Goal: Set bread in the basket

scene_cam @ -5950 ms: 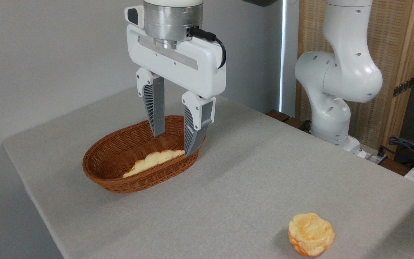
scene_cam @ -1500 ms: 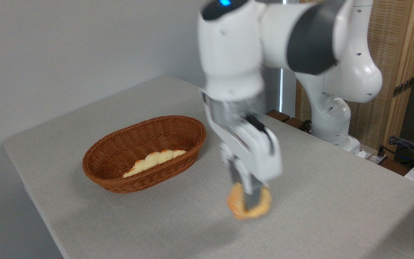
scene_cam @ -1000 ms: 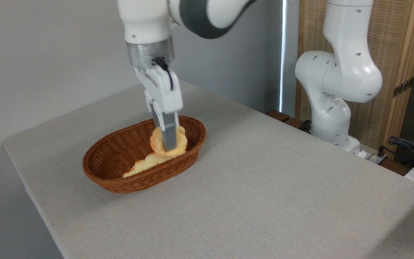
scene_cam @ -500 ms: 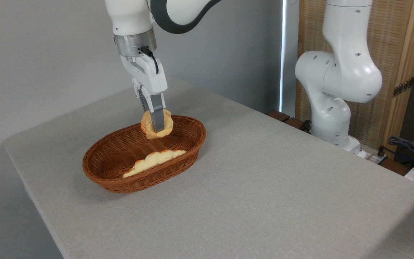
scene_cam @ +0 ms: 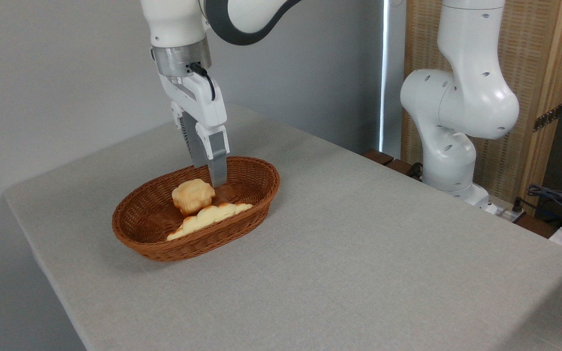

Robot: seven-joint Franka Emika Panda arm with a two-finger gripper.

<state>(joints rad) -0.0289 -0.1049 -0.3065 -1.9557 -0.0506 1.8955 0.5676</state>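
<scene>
The golden-yellow bun (scene_cam: pixel 192 195) lies inside the oval wicker basket (scene_cam: pixel 134 233), leaning against the long pale loaf. My gripper (scene_cam: pixel 209 175) hangs just above the basket's far right part, slightly above and right of the bun. Its fingers (scene_cam: pixel 217 163) are spread apart and hold nothing; from this side they nearly overlap.
A long pale scalloped loaf (scene_cam: pixel 209 218) rests along the basket's near wall. The arm's white base (scene_cam: pixel 449 161) stands at the table's far right edge, with cables (scene_cam: pixel 556 200) beyond it. The grey table (scene_cam: pixel 359 253) stretches right and forward of the basket.
The gripper carried the bun from the table's right front over the basket, then let go. The bun dropped into the basket beside the loaf and the fingers opened.
</scene>
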